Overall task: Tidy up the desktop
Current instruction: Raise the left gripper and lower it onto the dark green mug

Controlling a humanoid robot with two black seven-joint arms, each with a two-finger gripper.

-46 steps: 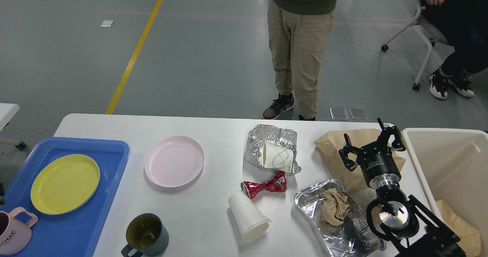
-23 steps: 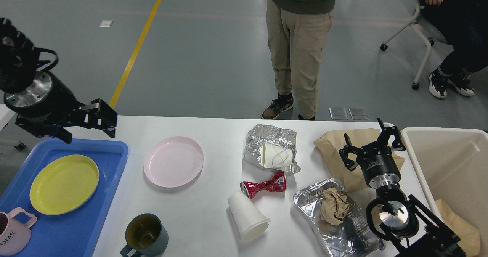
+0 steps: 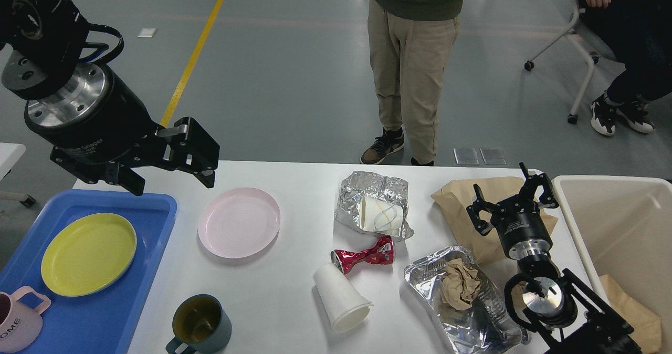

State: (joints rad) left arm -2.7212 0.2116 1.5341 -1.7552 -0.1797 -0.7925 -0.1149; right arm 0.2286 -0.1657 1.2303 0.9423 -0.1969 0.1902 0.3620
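Below, the desktop [image 3: 294, 301] under both spread grippers, left [image 3: 170, 178], right [image 3: 512, 199], neither touching it.

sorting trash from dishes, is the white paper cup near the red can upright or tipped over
Tipped over. The white paper cup lies on its side on the desktop, rim toward the near edge, base by the crushed red can.

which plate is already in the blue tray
The yellow plate lies inside the blue tray; the pink plate sits on the bare desktop beside it.
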